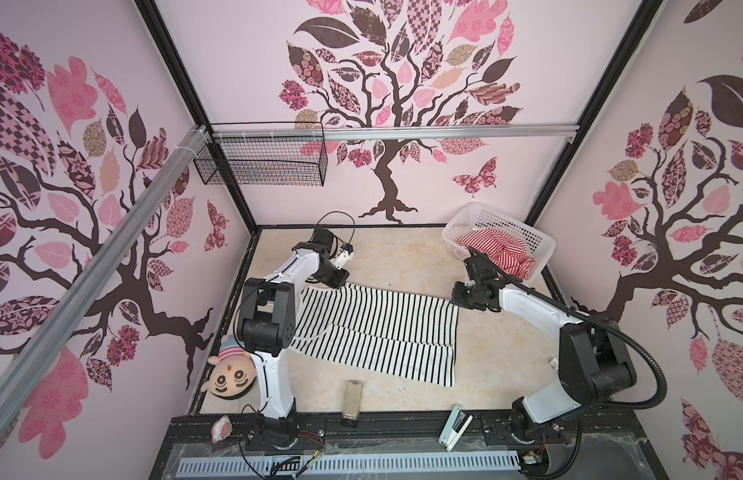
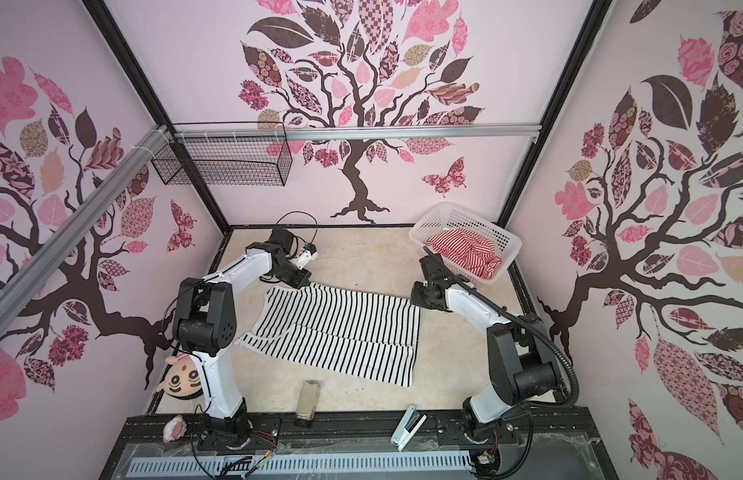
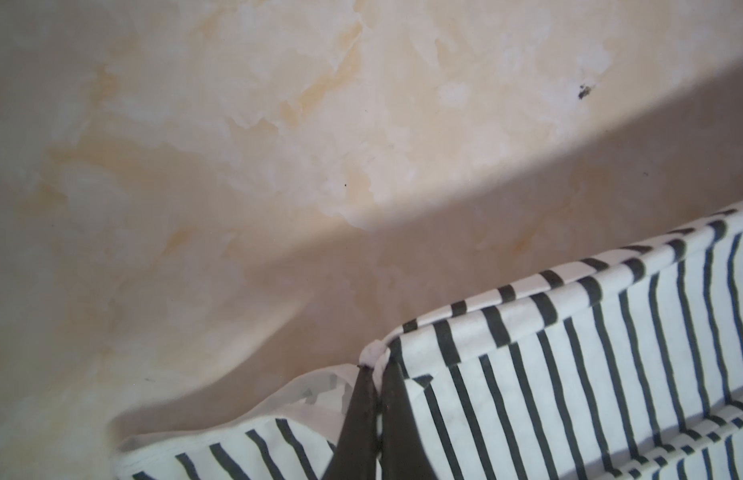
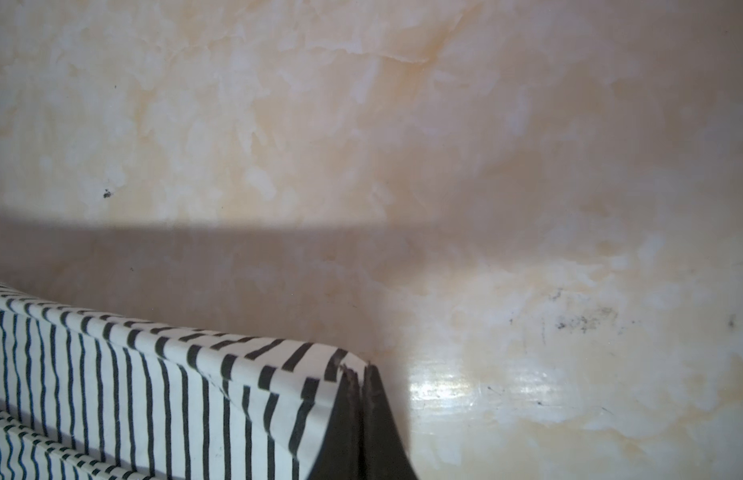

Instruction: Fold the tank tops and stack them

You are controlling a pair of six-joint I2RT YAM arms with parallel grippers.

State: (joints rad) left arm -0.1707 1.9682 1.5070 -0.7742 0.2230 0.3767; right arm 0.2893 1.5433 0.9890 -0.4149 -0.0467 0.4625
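Note:
The black-and-white tank top [image 1: 374, 328] [image 2: 340, 328] lies spread across the middle of the table in both top views. My left gripper [image 3: 374, 368] is shut on its far left corner, with a bit of white trim pinched between the dark fingers. My right gripper [image 4: 359, 370] is shut on its far right corner, the fabric [image 4: 154, 382] curling up beside the tips. Both corners are raised slightly off the table. The red-and-white tank top [image 1: 498, 251] [image 2: 465, 253] sits crumpled in the white basket [image 1: 482, 216] [image 2: 453, 214] at the back right.
A plush doll head [image 1: 224, 376] lies by the left arm's base. A small grey box [image 1: 352, 401] and a white stapler-like object [image 1: 455, 426] rest at the table's front edge. A black wire basket [image 1: 262, 160] hangs on the back wall.

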